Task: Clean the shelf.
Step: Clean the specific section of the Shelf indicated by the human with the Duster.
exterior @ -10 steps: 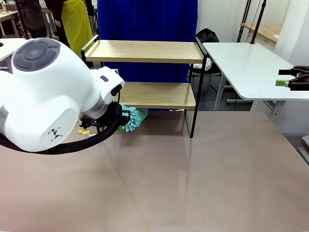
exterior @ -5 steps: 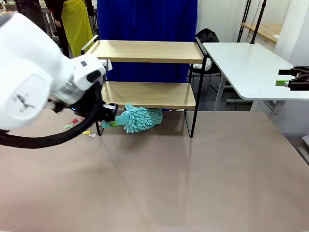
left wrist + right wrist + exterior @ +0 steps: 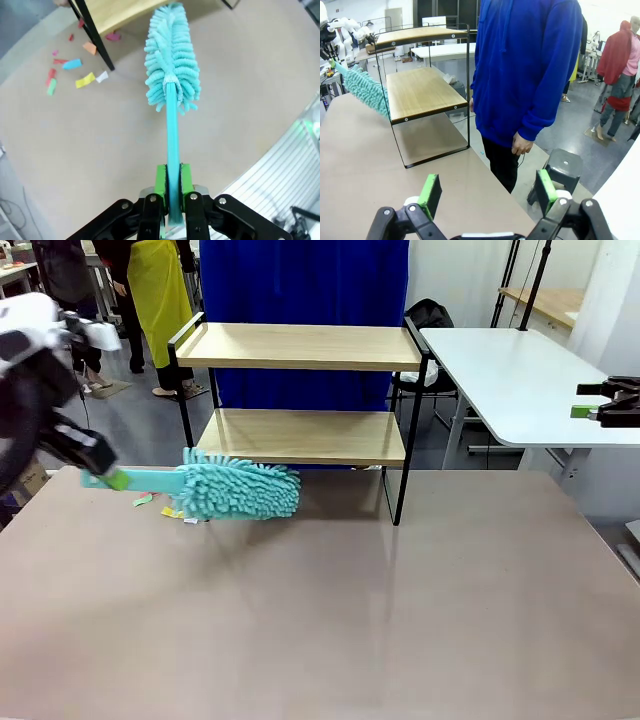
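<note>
Duster [image 3: 240, 490] head is out from under the shelf [image 3: 300, 435] now, dragged left as the left gripper [image 3: 173, 175], clamped tight on the handle, swings back to the left edge. Shelf sits upper-middle of the front view with coloured scraps [image 3: 85, 80] by its left leg, so I'd say sweeping isn't done. Right gripper [image 3: 487, 192] hangs wide open, empty, far right.

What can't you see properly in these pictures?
- Front view: the left arm is blurred and cut off by the left edge.
- Front view: the paper scraps are too small to tell what they are.
- Front view: the right jaws are cut off by the right edge.
- Left wrist view: the shelf is mostly cut off by the top edge.
</note>
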Controlling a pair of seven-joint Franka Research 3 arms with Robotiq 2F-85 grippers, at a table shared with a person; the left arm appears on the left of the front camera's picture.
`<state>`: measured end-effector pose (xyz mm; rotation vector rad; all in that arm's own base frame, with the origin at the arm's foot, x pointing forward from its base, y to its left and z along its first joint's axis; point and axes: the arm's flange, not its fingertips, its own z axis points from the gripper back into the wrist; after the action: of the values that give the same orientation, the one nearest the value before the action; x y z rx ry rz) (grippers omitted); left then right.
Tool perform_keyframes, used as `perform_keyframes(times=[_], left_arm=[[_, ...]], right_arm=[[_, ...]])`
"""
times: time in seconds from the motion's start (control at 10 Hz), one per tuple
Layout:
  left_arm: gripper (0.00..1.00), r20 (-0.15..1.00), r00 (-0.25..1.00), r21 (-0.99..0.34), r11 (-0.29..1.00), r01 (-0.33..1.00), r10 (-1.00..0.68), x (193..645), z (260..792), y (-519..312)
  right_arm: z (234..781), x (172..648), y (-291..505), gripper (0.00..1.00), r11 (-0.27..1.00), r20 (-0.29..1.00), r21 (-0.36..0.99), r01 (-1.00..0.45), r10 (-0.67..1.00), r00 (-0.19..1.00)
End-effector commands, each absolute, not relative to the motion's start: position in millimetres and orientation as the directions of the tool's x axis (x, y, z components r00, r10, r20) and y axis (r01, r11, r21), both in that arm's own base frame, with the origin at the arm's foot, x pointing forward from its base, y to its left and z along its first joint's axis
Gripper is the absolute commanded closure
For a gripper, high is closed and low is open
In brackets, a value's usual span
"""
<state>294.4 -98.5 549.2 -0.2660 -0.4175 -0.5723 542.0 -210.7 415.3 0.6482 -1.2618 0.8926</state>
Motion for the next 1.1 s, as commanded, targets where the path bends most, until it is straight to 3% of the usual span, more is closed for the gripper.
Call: perform_keyframes(times=[0.0, 0.5, 0.6, 0.7, 1.0], left_arm=[[0.86, 0.417, 0.716, -0.088, 0.759, 0.645, -0.56, 270.6, 566.1, -67.7], [0.86, 0.425, 0.672, -0.054, 0.723, 0.688, -0.607, 237.2, 664.6, -33.6], [0.86, 0.402, 0.626, -0.039, 0.671, 0.741, -0.668, 232.7, 666.9, -32.1], [0.86, 0.432, 0.683, -0.083, 0.729, 0.68, -0.589, 232.9, 658.3, -34.9], [0.86, 0.432, 0.683, -0.083, 0.729, 0.68, -0.589, 232.9, 658.3, -34.9]], right_arm=[[417.7, 541.5, -209.0, 0.0, 0.522, 0.977, -0.062, -0.851, 0.208, 0.057], [417.7, 541.5, -209.0, 0.0, 0.522, 0.977, -0.062, -0.851, 0.208, 0.057], [417.7, 541.5, -209.0, 0.0, 0.522, 0.977, -0.062, -0.851, 0.208, 0.057], [417.7, 541.5, -209.0, 0.0, 0.522, 0.977, -0.062, -0.851, 0.208, 0.057], [417.7, 541.5, -209.0, 0.0, 0.522, 0.977, -0.062, -0.851, 0.208, 0.057]])
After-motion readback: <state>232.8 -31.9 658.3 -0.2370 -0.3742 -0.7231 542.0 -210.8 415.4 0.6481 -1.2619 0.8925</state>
